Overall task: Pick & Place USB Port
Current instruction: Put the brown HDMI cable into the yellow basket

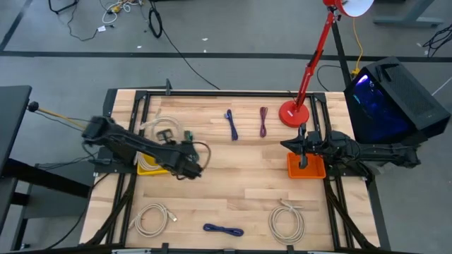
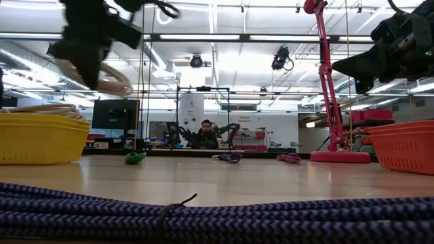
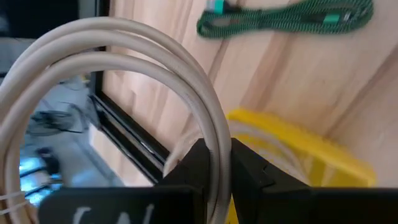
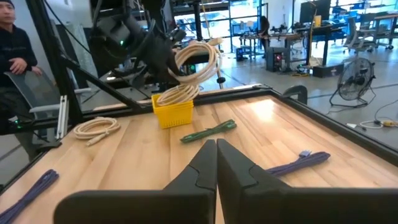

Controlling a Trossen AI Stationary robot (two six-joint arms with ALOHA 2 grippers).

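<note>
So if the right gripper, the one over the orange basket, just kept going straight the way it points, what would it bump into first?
Probably the left arm: the right gripper, fingers shut, points across the table toward it, with the yellow basket farther along. Depth is hard to judge.

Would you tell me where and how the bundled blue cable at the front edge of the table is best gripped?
Take the blue cable at its middle, coming straight down from above. It lies flat on the table as a long, narrow bundle running left to right, so fingers set across its narrow width should close around all the strands at once.
</note>
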